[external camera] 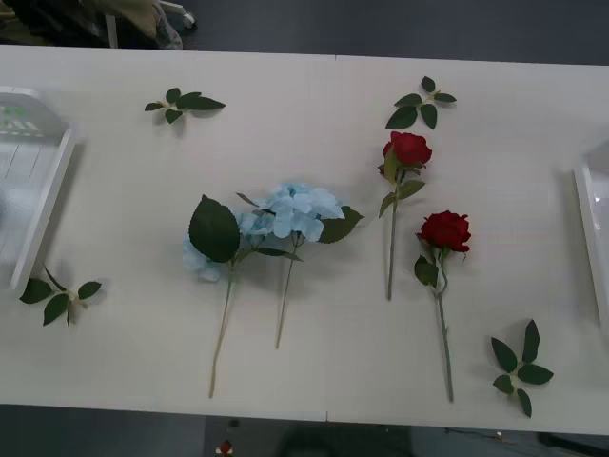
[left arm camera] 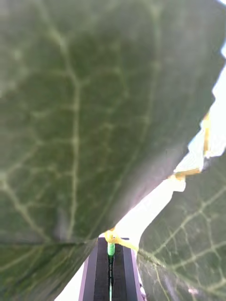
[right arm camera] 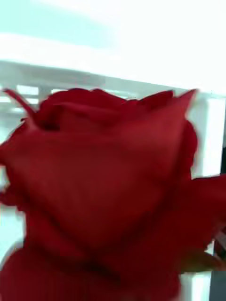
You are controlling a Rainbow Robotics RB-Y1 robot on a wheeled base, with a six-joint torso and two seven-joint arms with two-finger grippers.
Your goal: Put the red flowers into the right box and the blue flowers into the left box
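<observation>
While two artificial red roses [external camera: 411,149] and two pale-blue hydrangea clusters [external camera: 285,214] lie mid-worktop [external camera: 285,381] between the white translucent left bin [external camera: 43,205] and the white right box's rim [external camera: 590,238], the left gripper's [left arm camera: 111,263] black fingers [left arm camera: 96,273] pinch a green stem under a big leaf [left arm camera: 84,117]. Another rose bloom [right arm camera: 103,188] fronts the right wrist camera; whether the right fingers grip it, I cannot tell.
</observation>
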